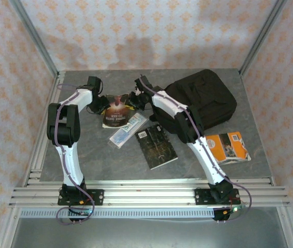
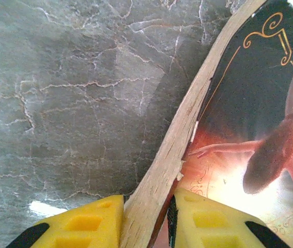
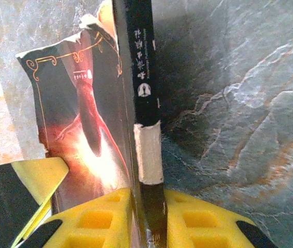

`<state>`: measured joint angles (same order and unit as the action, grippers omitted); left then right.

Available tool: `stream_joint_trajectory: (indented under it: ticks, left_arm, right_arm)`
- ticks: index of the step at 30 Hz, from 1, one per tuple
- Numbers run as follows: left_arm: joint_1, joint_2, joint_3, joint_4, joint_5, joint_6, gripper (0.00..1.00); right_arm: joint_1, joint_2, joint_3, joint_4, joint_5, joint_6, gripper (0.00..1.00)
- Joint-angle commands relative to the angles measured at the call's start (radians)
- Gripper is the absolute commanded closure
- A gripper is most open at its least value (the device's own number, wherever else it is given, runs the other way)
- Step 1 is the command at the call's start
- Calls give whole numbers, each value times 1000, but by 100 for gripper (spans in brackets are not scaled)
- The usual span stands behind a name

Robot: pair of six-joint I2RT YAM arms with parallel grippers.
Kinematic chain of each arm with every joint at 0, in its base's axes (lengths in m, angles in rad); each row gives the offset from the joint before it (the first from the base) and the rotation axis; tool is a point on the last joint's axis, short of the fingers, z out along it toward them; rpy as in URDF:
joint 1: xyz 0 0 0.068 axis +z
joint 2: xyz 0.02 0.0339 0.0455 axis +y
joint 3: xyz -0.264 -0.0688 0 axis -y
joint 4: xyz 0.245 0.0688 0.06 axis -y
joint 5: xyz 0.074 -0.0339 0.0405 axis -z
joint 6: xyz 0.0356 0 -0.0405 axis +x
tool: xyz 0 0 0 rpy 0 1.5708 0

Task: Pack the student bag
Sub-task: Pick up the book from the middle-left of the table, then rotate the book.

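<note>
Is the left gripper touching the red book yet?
Touching. In the left wrist view, the left gripper has its left-hand yellow finger against the red book's edge, with a gap still left at the right-hand one.

I had a grey, marble-veined table (image 1: 110, 168) under the arms. The student bag (image 1: 208, 98), black and soft, lay toward its far right corner. Near the far edge, left of its middle, was a red-and-black book (image 1: 116, 112); I could not tell whether it rested flat on the top. Just nearer than it lay a slim blue-and-white packet (image 1: 127, 130), and beside that, about the table's centre, a black book (image 1: 157, 147). An orange book (image 1: 228, 147) lay by the right edge, toward the near corner.
</note>
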<state>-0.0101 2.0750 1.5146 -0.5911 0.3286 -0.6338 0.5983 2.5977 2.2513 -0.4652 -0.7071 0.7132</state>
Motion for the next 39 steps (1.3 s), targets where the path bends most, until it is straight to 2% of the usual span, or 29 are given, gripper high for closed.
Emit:
stream_joint_trajectory:
  ticks: [1,5,8,11,14,16,19,22,26,29,34,39]
  left_arm:
    - [-37,-33,-17,2,113,-3,72]
    - [-42,-33,-22,19,175,-14,73]
    - [-44,-39,-31,33,217,-24,75]
    - [-42,-61,-38,22,223,-24,75]
    - [-38,-117,-54,1,205,-28,63]
    - [-32,-185,-82,6,199,-60,48]
    - [-31,-294,-132,39,211,-124,31]
    - [-31,-419,-214,100,211,-219,21]
    - [-49,-600,-370,278,218,-420,14]
    - [-83,-724,-459,390,176,-559,9]
    - [-166,-858,-530,518,71,-704,1]
    - [-266,-881,-548,636,11,-772,0]
  right_arm:
    - [57,-86,-68,161,-166,40,81]
    - [57,-99,-84,138,-194,12,75]
    - [57,-94,-93,127,-206,9,76]
    - [57,-135,-129,110,-154,-23,98]
    - [54,-239,-208,109,-39,-64,100]
    - [52,-320,-273,140,14,-62,100]
    - [52,-442,-393,219,117,-26,100]
    - [51,-553,-517,334,205,41,100]
    - [53,-706,-670,461,348,129,100]
    - [52,-819,-819,641,449,218,100]
    - [55,-905,-932,831,492,363,100]
    - [74,-940,-985,951,530,491,100]
